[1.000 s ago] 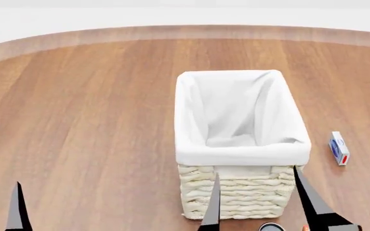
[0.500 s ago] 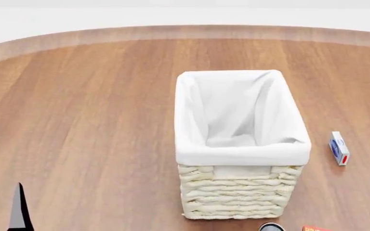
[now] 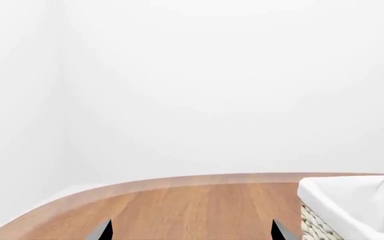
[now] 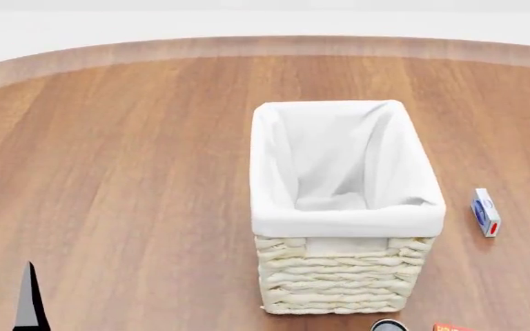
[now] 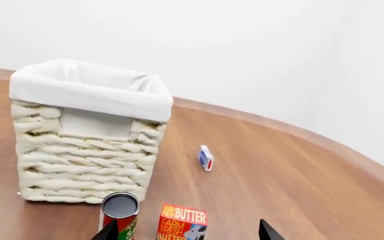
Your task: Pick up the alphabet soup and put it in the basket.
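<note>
Bright, even, shadowless simulator light — sharp throughout, no glare.

Left gripper [image 3: 190, 234] held low, fingertips spread wide apart, nothing between them; one dark fingertip [image 4: 30, 300] shows at the lower left corner of the head view. Right gripper [image 5: 186, 232] likewise open and empty, only its two dark tips visible in the right wrist view.

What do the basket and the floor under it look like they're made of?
The basket looks like cream woven wicker, its walls showing thick braided strands, with a matte white cloth lining folded over the rim. The floor looks like smooth brown wood, with visible grain streaks.
</note>
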You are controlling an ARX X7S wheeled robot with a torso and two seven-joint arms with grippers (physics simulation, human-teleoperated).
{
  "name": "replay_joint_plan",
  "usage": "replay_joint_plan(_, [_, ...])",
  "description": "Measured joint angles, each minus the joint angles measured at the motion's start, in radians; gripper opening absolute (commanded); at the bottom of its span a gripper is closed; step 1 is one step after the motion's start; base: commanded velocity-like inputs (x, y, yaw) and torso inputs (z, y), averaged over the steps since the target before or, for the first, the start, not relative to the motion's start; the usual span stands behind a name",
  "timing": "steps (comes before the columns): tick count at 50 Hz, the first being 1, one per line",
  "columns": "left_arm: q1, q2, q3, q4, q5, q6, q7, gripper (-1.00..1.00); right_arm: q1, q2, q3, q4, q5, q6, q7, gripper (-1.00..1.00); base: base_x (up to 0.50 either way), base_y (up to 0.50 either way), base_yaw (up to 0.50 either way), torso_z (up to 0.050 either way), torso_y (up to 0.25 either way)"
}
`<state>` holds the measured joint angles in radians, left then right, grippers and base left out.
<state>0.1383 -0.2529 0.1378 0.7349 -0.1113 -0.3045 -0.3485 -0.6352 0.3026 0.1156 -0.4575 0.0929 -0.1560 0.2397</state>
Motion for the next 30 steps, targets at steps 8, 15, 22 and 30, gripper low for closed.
replay_joint_plan(8, [-0.001, -0.005, 0.005, -0.002, -0.004, -0.001, -0.007, 1.0, 0.007, -0.035, -0.008, 0.133, 0.006, -0.122, 0.001, 1.0, 0.0, 0.0, 0.0, 0.0, 0.0])
replay_joint_plan(15, [-0.001, -0.008, 0.009, -0.006, -0.006, 0.001, -0.014, 1.0, 0.049, -0.072, -0.025, 0.334, 0.017, -0.237, -0.004, 1.0, 0.0, 0.0, 0.0, 0.0, 0.0])
replay_joint_plan(22, [-0.001, -0.013, 0.014, -0.008, -0.006, 0.0, -0.02, 1.0, 0.072, -0.092, -0.037, 0.441, 0.022, -0.294, -0.006, 1.0, 0.0, 0.0, 0.0, 0.0, 0.0])
replay_joint_plan(30, [-0.002, -0.017, 0.019, -0.009, -0.008, -0.001, -0.027, 1.0, 0.086, -0.103, -0.047, 0.498, 0.026, -0.325, -0.004, 1.0, 0.0, 0.0, 0.0, 0.0, 0.0])
